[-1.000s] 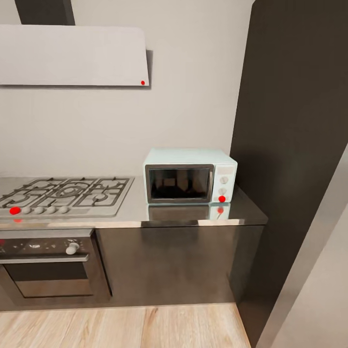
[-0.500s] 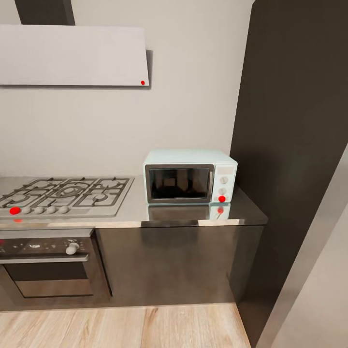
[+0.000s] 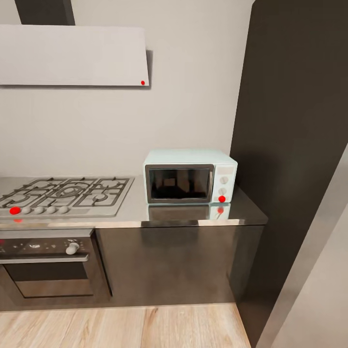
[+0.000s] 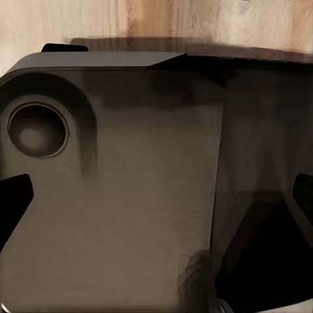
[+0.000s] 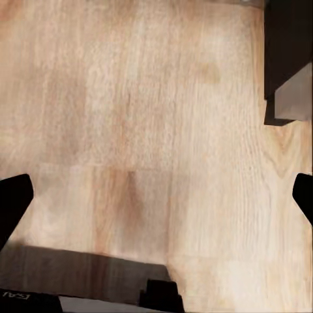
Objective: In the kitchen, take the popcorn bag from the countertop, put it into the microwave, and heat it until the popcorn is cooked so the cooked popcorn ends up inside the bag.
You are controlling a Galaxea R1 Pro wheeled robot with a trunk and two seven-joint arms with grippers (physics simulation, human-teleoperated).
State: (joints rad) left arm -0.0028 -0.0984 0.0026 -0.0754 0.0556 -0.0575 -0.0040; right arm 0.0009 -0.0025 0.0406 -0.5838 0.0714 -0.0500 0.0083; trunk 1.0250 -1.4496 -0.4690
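microwave (image 3: 190, 176) shut, on tabletop (image 3: 241, 212) beside hob (image 3: 63, 193) | bag: unseen, perhaps further along | both jaws spread wide, empty, over floor (image 5: 150, 117) | risk: searching blind, base bumps cabinets
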